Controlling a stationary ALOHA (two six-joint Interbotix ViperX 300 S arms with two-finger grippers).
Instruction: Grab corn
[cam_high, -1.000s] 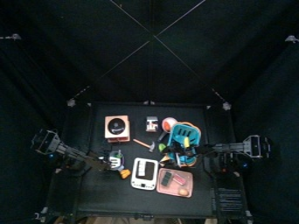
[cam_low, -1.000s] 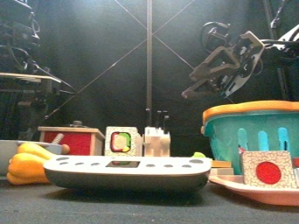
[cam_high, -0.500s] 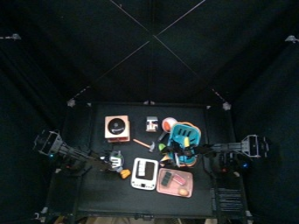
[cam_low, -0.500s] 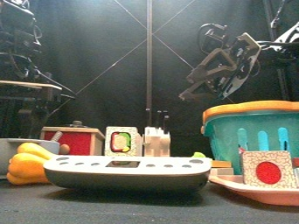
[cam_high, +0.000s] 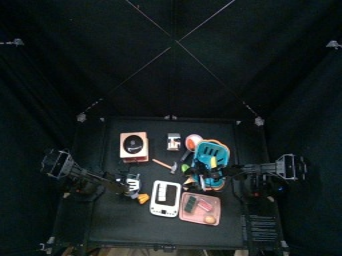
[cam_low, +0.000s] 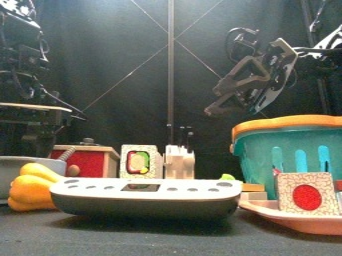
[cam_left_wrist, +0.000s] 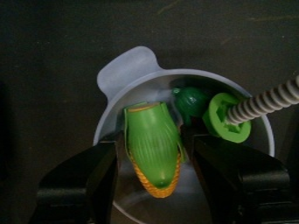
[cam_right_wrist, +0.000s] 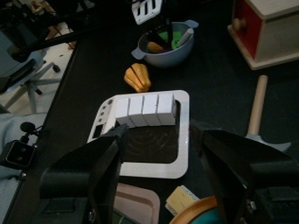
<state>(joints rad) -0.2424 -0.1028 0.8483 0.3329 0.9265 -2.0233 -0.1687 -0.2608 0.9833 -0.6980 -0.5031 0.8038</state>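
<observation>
The corn (cam_left_wrist: 153, 147) lies in a small grey bowl (cam_left_wrist: 126, 68) near the worktop's left edge. The left tool (cam_left_wrist: 155, 166) hangs right over it, spread wide to fit around it. The right tool (cam_right_wrist: 156, 150) waits spread above the teal basket's left edge.

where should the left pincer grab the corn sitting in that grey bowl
Grip the corn across its green husked middle, coming straight down from above. It lies lengthwise in the grey bowl, and the open left pincer already straddles it. A green round toy crowds one side, so probably stay toward the orange tip.
</observation>
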